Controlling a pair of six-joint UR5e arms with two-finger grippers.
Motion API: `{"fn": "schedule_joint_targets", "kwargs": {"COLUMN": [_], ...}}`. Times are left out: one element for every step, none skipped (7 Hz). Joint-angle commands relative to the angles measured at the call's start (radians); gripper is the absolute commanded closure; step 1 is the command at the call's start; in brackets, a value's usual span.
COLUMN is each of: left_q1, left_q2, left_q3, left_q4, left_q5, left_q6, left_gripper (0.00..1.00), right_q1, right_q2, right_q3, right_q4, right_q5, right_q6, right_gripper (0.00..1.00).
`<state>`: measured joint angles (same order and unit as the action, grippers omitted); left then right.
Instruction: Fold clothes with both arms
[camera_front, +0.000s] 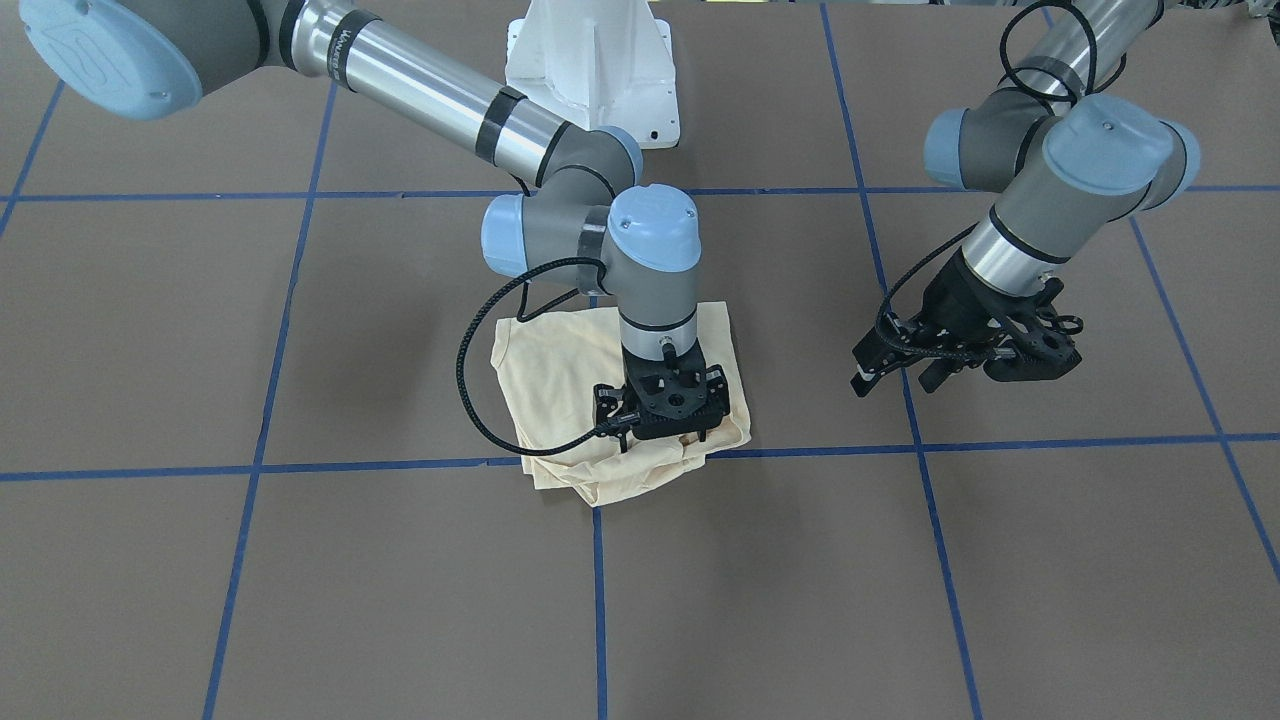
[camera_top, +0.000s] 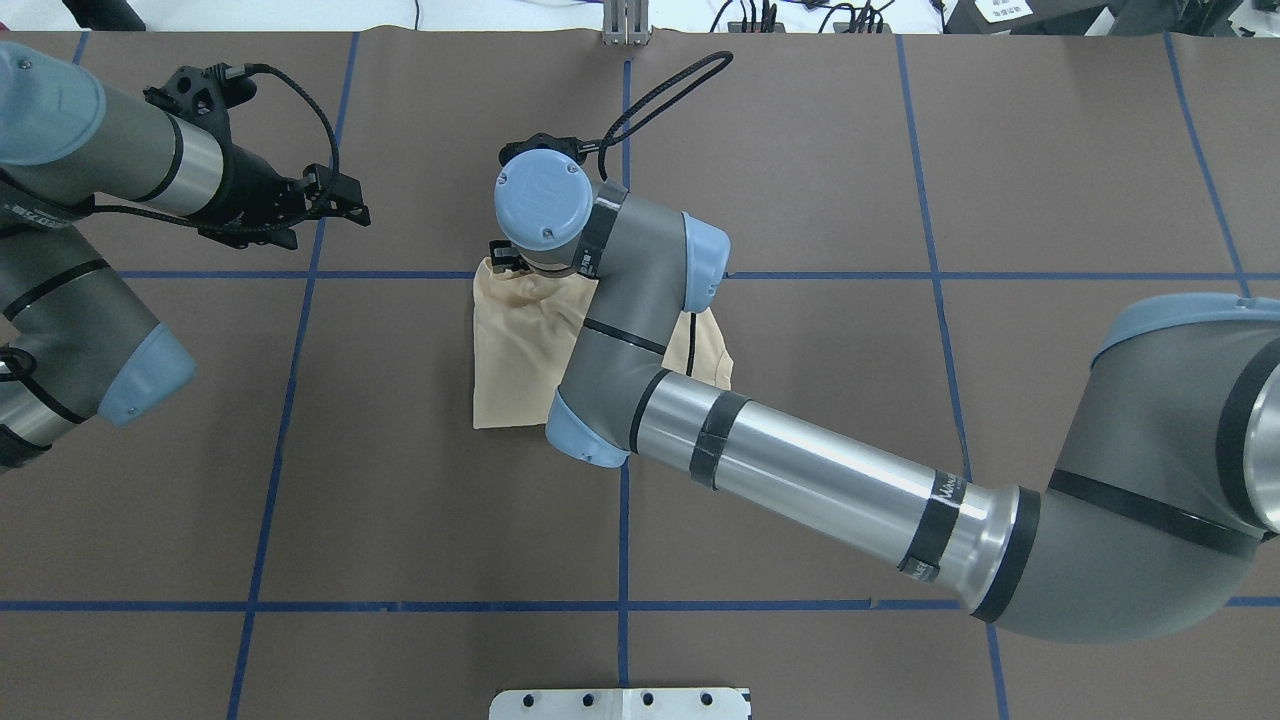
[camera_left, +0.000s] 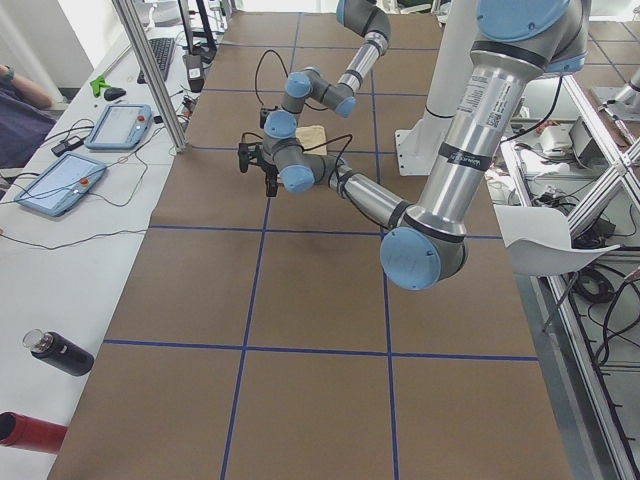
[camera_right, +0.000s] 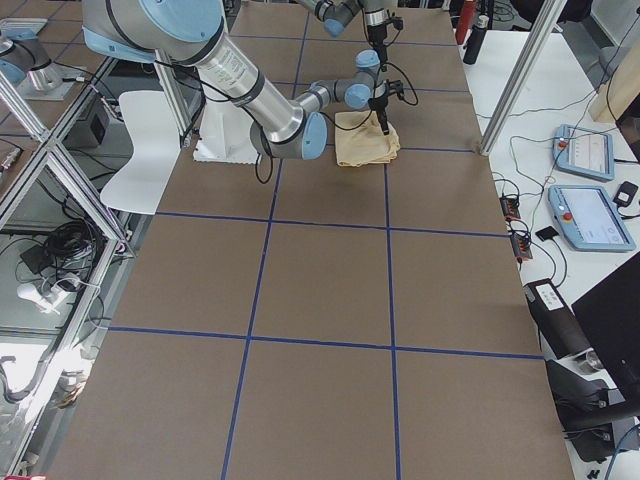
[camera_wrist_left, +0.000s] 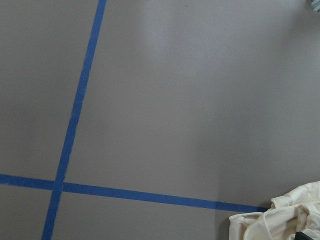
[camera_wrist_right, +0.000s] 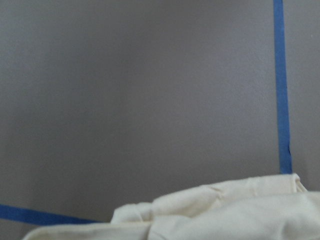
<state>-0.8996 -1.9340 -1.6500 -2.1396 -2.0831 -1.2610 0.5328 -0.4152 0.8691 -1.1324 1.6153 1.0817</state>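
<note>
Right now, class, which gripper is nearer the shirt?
The right. The right gripper sits directly over the shirt, near its edge; the left gripper hangs well off to one side, over the table.

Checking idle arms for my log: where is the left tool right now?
In the overhead view the left tool is at upper left, over bare table beside a blue tape line, apart from the folded shirt at centre.
</note>
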Motion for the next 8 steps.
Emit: {"fn": "schedule_joint_targets", "kwargs": {"left_q1": [-0.001,-0.001,-0.005,-0.011,-0.025,-0.045,-0.073,-0.117], "left_q2": [0.007,0.007,0.007,0.007,0.010,0.051,0.085,0.125], "left_q3": [-0.001,-0.001,-0.001,-0.001,-0.007,-0.031,-0.059,-0.082], "left_q4": [0.000,0.000,0.000,0.000,-0.002,-0.003,-0.003,-0.003], "left_q5": [0.000,0.000,0.002,0.000,-0.003,-0.005,-0.005,-0.005], "left_q6": [0.000,0.000,0.000,0.000,0.035,0.096,0.189,0.300], "left_gripper": [0.00,0.00,0.00,0.00,0.00,0.00,0.00,0.00], "right_q1": [0.001,0.001,0.001,0.009,0.036,0.089,0.129,0.177], "right_q2": [0.041,0.042,0.049,0.059,0.058,-0.012,-0.113,-0.207], "right_q3": [-0.119,-0.134,-0.134,-0.130,-0.092,0.094,0.313,0.450], "right_q4": [0.130,0.164,0.167,0.164,0.145,-0.047,-0.231,-0.332], "right_q5": [-0.090,-0.110,-0.118,-0.108,-0.053,0.084,0.142,0.211], "right_q6": [-0.008,-0.008,-0.008,-0.008,0.006,-0.006,-0.028,-0.075], "right_gripper": [0.02,0.02,0.01,0.01,0.01,0.01,0.01,0.01]}}
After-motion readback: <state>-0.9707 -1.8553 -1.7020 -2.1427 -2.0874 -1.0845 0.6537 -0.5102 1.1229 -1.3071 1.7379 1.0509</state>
